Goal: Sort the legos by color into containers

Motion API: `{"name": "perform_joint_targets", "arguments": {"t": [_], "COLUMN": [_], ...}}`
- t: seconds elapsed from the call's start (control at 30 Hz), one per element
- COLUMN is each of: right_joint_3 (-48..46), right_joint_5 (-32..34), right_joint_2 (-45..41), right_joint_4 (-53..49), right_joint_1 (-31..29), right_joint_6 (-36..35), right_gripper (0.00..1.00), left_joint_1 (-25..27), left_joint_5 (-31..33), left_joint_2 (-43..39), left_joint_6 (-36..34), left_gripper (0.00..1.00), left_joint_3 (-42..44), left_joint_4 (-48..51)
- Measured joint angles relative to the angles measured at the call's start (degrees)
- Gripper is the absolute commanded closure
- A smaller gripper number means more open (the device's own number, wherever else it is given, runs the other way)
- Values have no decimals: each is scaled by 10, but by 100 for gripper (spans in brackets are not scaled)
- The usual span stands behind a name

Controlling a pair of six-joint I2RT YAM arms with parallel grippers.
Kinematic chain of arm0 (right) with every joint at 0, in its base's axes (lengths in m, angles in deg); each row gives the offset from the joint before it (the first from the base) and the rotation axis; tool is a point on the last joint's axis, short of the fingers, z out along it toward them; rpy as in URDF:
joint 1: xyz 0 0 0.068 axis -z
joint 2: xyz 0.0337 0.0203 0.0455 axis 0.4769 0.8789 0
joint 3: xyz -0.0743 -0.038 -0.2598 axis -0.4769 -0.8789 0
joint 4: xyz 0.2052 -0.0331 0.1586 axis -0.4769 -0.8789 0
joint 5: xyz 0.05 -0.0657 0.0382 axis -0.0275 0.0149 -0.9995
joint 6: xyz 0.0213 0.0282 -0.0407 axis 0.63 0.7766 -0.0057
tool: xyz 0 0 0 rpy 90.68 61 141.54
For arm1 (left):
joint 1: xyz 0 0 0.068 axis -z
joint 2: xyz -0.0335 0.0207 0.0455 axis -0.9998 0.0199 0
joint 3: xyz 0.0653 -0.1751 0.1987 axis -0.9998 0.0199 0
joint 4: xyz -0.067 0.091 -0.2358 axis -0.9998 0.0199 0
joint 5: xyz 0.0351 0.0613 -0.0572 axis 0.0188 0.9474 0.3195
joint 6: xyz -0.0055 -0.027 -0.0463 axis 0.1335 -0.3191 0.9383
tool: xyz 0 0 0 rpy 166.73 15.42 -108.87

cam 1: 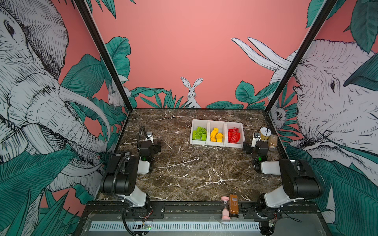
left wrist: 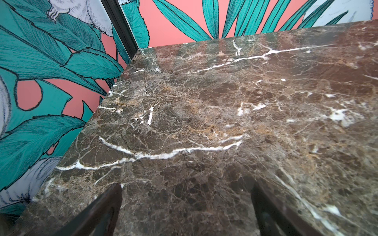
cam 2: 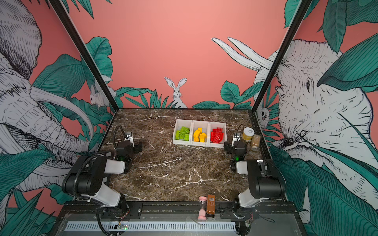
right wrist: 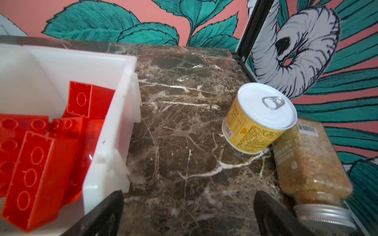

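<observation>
Left wrist view showed the left pincer [left wrist: 186,194] with its dark jaws spread wide and nothing between them, over a glossy brown marble tabletop [left wrist: 204,114] veined in white.

Right wrist view showed the right pincer [right wrist: 189,198] equally wide and empty. Just beside one jaw stood the smooth white plastic containers [right wrist: 114,122], their end bin holding chunky studded red legos [right wrist: 38,163]. Ahead of the other jaw stood a yellow can [right wrist: 253,126] with a white pull-tab lid, a barcode and print too small to read. It touched a clear, silver-capped spice jar [right wrist: 311,163] lying on its side.

In both top views the three joined bins sat just beside the right pincer and well apart from the left. Lime green legos [cam 1: 199,133] filled the bin farthest from the right pincer, and yellow legos [cam 1: 216,135] the middle one.
</observation>
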Motion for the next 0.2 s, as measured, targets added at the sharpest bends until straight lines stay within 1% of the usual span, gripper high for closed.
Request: {"name": "perform_joint_targets", "arguments": {"t": [0.2], "right_joint_3": [2], "right_joint_5": [-3], "right_joint_2": [-1], "right_joint_4": [-2], "right_joint_1": [0], "right_joint_6": [-2], "right_gripper": [2], "left_joint_1": [0], "left_joint_5": [0], "left_joint_2": [0], "left_joint_6": [0], "left_gripper": [1], "left_joint_3": [0], "left_joint_4": [0]}}
